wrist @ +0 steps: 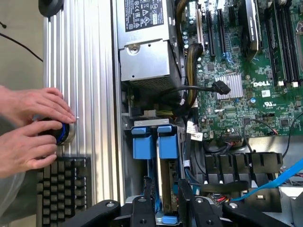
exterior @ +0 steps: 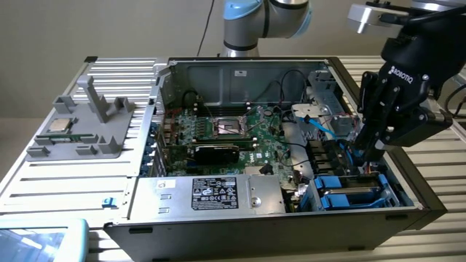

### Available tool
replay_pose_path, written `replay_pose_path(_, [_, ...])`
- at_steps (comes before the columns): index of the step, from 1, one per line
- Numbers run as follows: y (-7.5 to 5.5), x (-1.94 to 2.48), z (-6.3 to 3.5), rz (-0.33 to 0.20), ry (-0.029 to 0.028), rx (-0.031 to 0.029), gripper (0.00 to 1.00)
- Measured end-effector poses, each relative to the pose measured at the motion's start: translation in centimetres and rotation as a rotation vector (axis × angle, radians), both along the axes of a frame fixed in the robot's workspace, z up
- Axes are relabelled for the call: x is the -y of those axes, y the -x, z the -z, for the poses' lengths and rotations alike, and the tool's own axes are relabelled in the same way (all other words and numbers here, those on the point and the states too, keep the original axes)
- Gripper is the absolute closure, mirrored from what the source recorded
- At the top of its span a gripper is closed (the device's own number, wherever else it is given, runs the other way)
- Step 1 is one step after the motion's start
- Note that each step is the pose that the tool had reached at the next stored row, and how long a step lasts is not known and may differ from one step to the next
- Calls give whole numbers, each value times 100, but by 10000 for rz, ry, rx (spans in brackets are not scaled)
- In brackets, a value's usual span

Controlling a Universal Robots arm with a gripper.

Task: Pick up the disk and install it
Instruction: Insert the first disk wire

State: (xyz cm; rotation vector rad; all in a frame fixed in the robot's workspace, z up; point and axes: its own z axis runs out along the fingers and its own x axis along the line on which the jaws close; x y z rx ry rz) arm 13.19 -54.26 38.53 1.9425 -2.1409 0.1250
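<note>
Holds empty, part-open fingers (wrist: pixel 187 204) above and just behind the blue drive bay (exterior: pixel 333 189) at the exterior view's lower right, the disk likely needing a square, gentle push to seat.

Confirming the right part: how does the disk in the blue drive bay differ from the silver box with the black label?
The disk stands on edge; the silver box lies flat, label up. The disk is slim and blue-framed; the box is far bulkier, bare metal. Both sit inside the case.
</note>
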Motion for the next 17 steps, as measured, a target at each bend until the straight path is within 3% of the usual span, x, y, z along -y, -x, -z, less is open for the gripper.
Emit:
replay_pose_path(4, [73, -9, 0, 1, 0, 60, 67])
replay_pose_path(7, [88, -27, 0, 0, 1, 63, 67])
replay_pose_path(17, [88, -27, 0, 0, 0, 59, 67])
